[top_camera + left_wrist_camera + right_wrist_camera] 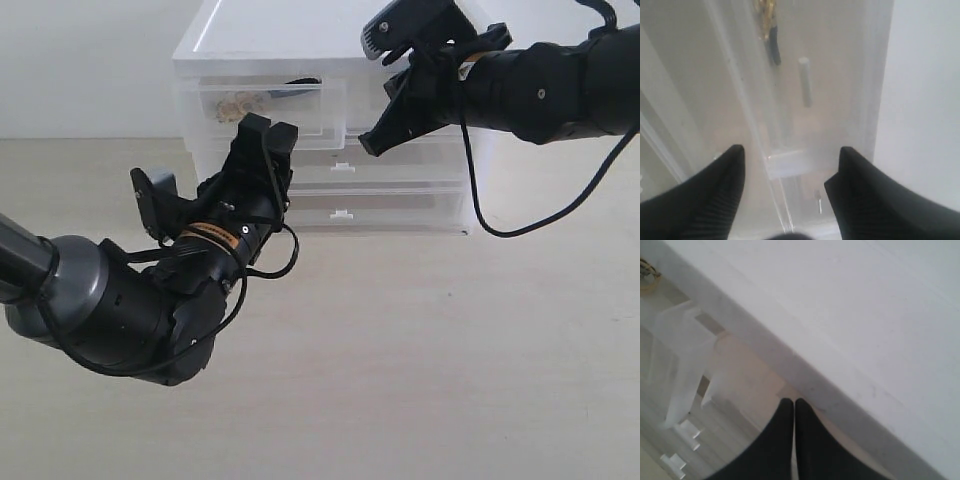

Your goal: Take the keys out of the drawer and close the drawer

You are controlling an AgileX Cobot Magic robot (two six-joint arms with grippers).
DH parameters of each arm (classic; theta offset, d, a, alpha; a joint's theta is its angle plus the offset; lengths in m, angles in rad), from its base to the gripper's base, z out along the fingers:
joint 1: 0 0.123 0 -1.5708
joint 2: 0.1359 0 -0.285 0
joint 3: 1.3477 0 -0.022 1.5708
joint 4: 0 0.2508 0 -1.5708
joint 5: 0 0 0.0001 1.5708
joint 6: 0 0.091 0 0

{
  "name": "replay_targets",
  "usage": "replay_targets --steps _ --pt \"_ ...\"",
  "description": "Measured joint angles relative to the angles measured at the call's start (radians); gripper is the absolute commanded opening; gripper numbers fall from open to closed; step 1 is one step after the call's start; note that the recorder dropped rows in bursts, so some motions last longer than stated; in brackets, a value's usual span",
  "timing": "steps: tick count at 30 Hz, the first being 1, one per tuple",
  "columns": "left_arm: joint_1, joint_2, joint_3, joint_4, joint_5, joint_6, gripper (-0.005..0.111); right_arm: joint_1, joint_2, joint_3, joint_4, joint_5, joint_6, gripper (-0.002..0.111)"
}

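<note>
The keys (238, 102), gold pieces on a black cord, lie inside the left half-width drawer (300, 118), which stands pulled out a little from the unit. My left gripper (268, 128) is open just in front of and below that drawer's front, holding nothing. In the left wrist view the keys (768, 20) show through the translucent plastic beyond the open left gripper (790, 159). My right gripper (371, 144) is shut and empty, its tip beside the drawer's right end. The right wrist view shows the right gripper (794, 406) under the unit's top edge, with a gold ring of the keys (647, 281) at the corner.
The white drawer unit (300, 35) stands at the back of the pale wooden table (420, 350). Two full-width drawers (400, 205) with small tab handles (342, 213) sit shut below. The right arm covers most of the right half-width drawer. A black cable (520, 228) hangs from the right arm.
</note>
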Motion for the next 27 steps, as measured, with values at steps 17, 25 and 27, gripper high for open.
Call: replay_targets --steps 17,25,27 --pt "0.010 0.000 -0.064 -0.098 0.000 0.000 0.055 0.000 0.000 0.000 0.000 0.000 0.000 0.000" --pt "0.010 0.000 -0.068 -0.123 0.000 0.002 0.055 0.000 0.000 0.000 0.000 0.000 0.000 0.000" --pt "0.013 0.000 -0.068 -0.132 0.000 0.002 0.055 0.000 0.000 0.000 0.000 0.000 0.002 0.000"
